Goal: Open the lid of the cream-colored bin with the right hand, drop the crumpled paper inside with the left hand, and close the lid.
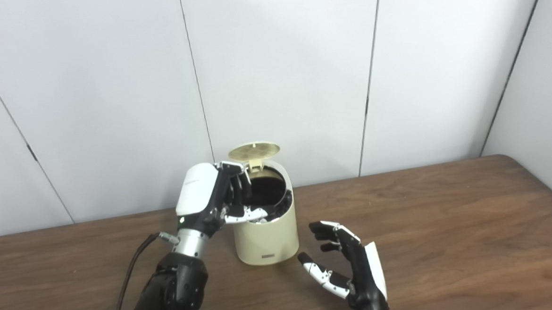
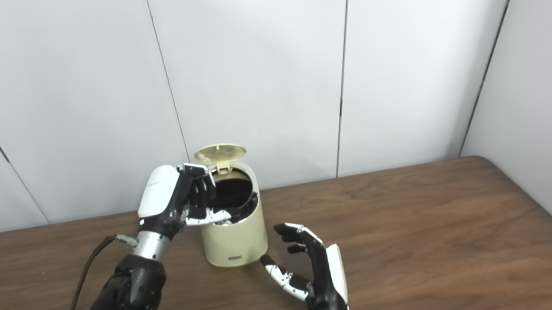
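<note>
Bin [image 1: 266, 240]: cream, upright on the table [image 1: 450, 240], near the back wall.
Lid [image 1: 254, 151]: flipped up, standing open at the bin's rear rim.
Left hand [image 1: 212, 196]: raised at the bin's left rim, fingers [image 1: 248, 216] reaching over the dark opening; loosely spread, gripping nothing visible.
Paper: not visible; the inside of the bin is too dark to tell.
Right hand [image 1: 348, 264]: just right of the bin's base, palm toward it, fingers apart, empty, not touching the bin.

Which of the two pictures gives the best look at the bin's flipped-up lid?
Either one: the lid appears the same size in both, its ribbed underside and hinge plain above the cream-colored bin. The right eye view shows the same raised lid, at the same size.
</note>
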Tool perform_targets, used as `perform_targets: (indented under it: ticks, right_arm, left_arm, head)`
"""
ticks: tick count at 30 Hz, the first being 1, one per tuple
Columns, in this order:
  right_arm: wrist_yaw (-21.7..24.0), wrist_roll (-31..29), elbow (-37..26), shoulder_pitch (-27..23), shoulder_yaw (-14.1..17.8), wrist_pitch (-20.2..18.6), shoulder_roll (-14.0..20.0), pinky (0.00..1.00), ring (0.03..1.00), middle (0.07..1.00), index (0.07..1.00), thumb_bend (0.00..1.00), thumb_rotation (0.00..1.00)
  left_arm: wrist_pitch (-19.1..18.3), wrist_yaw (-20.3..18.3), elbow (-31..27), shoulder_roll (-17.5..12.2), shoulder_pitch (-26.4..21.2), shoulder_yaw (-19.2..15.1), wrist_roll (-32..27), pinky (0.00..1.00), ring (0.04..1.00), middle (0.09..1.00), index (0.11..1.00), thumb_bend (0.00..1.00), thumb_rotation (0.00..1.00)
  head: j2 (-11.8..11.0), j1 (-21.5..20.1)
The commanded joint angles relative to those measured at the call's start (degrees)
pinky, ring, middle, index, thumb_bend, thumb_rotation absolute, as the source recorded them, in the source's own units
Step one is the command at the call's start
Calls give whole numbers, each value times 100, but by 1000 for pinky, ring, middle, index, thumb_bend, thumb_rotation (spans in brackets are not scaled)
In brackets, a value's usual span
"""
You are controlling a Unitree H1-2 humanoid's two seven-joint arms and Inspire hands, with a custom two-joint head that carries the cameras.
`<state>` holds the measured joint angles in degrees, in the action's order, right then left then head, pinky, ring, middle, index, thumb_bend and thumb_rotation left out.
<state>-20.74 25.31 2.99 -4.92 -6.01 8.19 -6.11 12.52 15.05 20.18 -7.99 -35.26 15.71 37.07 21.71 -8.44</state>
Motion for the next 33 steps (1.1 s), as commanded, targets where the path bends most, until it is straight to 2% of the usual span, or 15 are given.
perform_targets:
  ticks: [1, 4, 8, 10, 12, 15, 18, 24, 29, 31, 33]
  right_arm:
    - [32, -54, 212, 282, 103, 75, 209, 590, 684, 697, 667, 288, 170]
    - [74, -130, 191, 292, 132, 85, 261, 583, 679, 694, 666, 290, 145]
    - [137, -207, 127, 310, 154, 0, 340, 591, 688, 703, 675, 286, 136]
    - [163, -266, 115, 317, 181, 4, 369, 596, 691, 705, 677, 288, 134]
    - [172, -334, 107, 325, 224, 32, 374, 603, 691, 701, 673, 297, 111]
    - [176, -381, 107, 326, 277, 63, 410, 597, 684, 694, 669, 301, 121]
    - [225, -439, 76, 328, 317, 49, 465, 584, 673, 689, 670, 296, 185]
    - [316, -561, 37, 321, 378, 27, 531, 595, 686, 699, 661, 288, 127]
    - [326, -487, 32, 312, 386, -18, 582, 593, 685, 696, 666, 285, 141]
    - [330, -506, 39, 303, 395, -8, 588, 553, 659, 682, 664, 288, 148]
    - [342, -525, 52, 292, 406, -8, 595, 573, 668, 685, 662, 287, 143]
  left_arm:
    - [237, 167, -277, -42, -146, -157, -148, 99, 138, 200, 234, 837, 78]
    - [454, 345, -433, -17, 3, -301, -208, 100, 139, 202, 240, 831, 56]
    - [1060, 1034, -516, 21, 200, -497, -17, 94, 132, 196, 240, 840, 14]
    - [1298, 1277, -550, -10, 315, -584, -9, 95, 131, 196, 239, 799, 26]
    - [1409, 1436, -640, -84, 482, -687, -57, 92, 125, 192, 235, 754, 30]
    - [1433, 1585, -764, -188, 694, -782, -56, 86, 120, 187, 233, 743, 7]
    - [1355, 1490, -966, -293, 1021, -959, -59, 88, 121, 187, 236, 692, 0]
    - [1379, 1175, -1127, -449, 1717, -1158, -332, 89, 123, 184, 240, 541, 0]
    - [1346, 845, -1136, -467, 2251, -1307, -803, 76, 110, 169, 218, 433, 0]
    - [1330, 716, -1135, -471, 2457, -1359, -952, 78, 114, 173, 210, 379, 6]
    - [1294, 672, -1146, -452, 2633, -1415, -967, 100, 139, 207, 258, 324, 5]
  head:
    - [1, 29]
    - [0, 87]
    - [5, 159]
    - [8, 208]
    - [12, 251]
    - [27, 337]
    - [43, 419]
    - [51, 549]
    - [66, 593]
    - [76, 607]
    - [72, 619]
